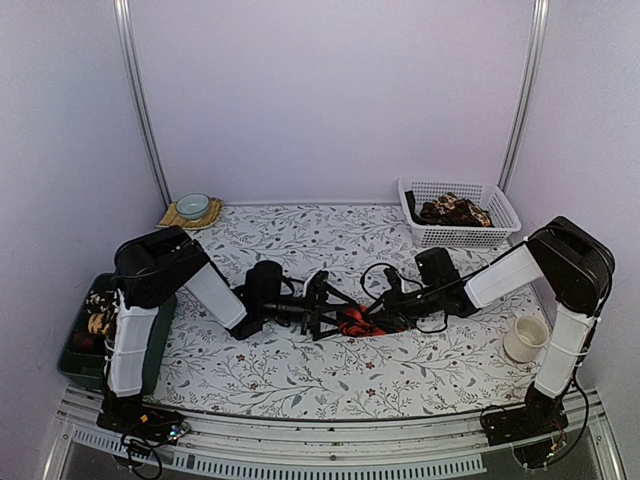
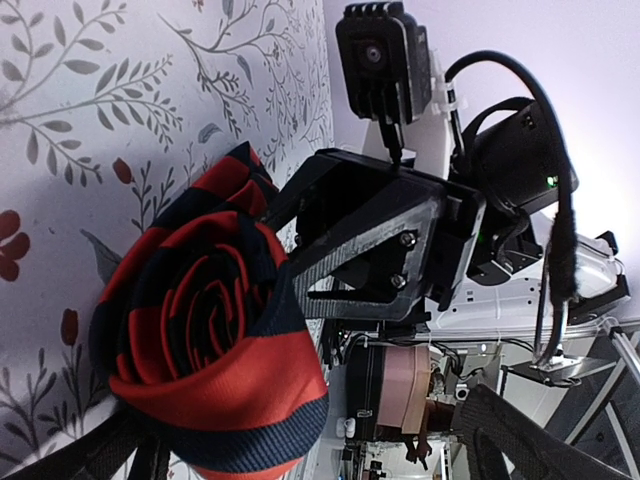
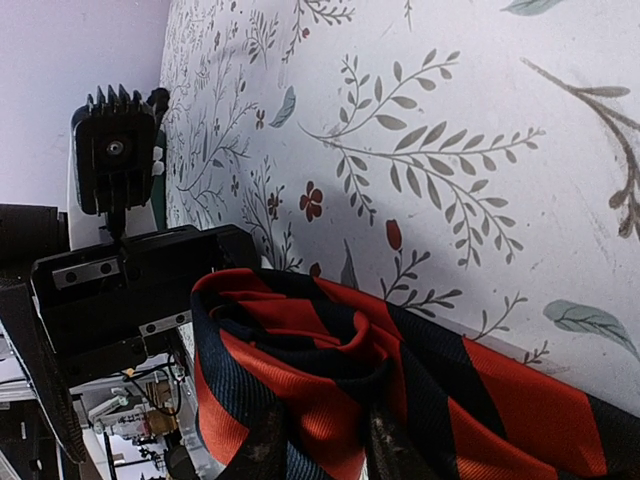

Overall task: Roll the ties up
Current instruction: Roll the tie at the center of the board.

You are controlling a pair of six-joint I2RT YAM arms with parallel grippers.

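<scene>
From above, the red-and-black striped tie (image 1: pixel 354 323) lies coiled mid-tabletop (image 1: pixel 300 385), between my left gripper (image 1: pixel 335 312) and right gripper (image 1: pixel 380 316), both close against it.

Left wrist: my jaws stand apart, and the coil's spiral end faces me.

Right wrist: my fingers (image 3: pixel 262 448) pinch its outer wrap.

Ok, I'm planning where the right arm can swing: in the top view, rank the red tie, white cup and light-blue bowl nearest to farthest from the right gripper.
1. red tie, against the right gripper, mid-table.
2. white cup, near the right edge.
3. light-blue bowl, far left corner.
</scene>
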